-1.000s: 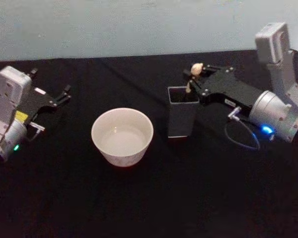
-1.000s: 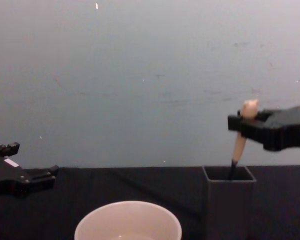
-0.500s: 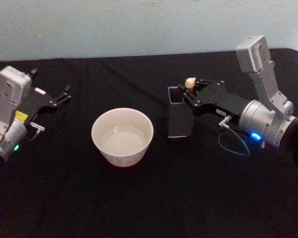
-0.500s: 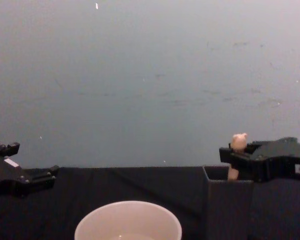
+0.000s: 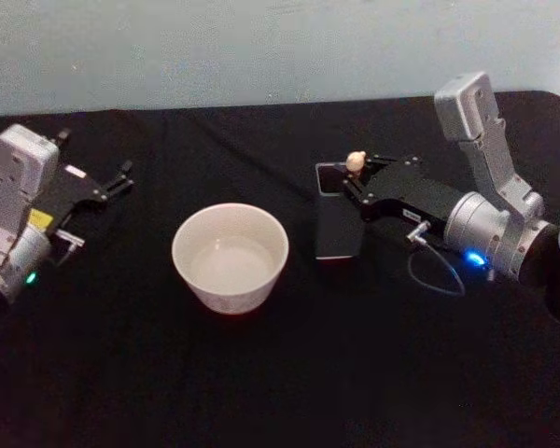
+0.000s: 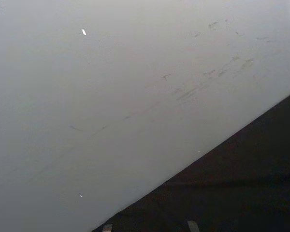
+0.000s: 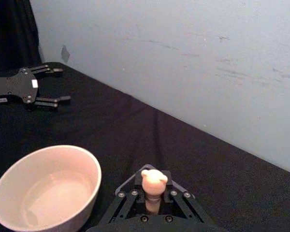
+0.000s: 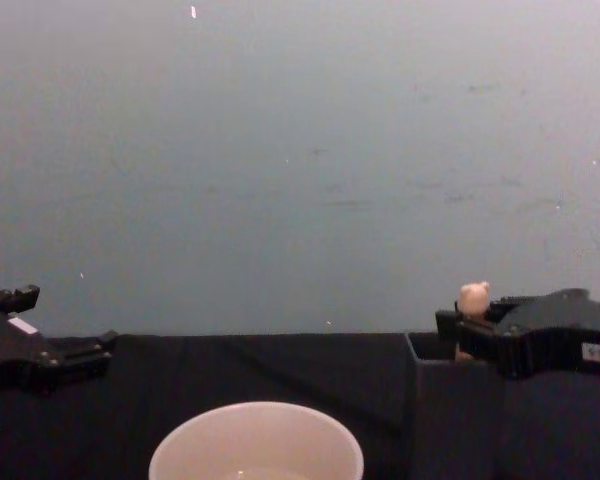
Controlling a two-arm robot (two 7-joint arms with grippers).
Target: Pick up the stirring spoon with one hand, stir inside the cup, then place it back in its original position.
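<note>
Between the right gripper's (image 5: 352,175) fingers (image 7: 133,196): the stirring spoon (image 5: 355,161), clamped just under its knob top, shaft down inside the dark holder (image 5: 338,233) directly below. Cup (image 5: 230,255) sits on the counter (image 5: 280,373) off to the left of the fingers, near the holder, not touching. Left gripper (image 5: 121,177) parked well away at the far left, fingers apart, holding nothing. My read: spoon is seated in its original position; only release and retreat remain.
</note>
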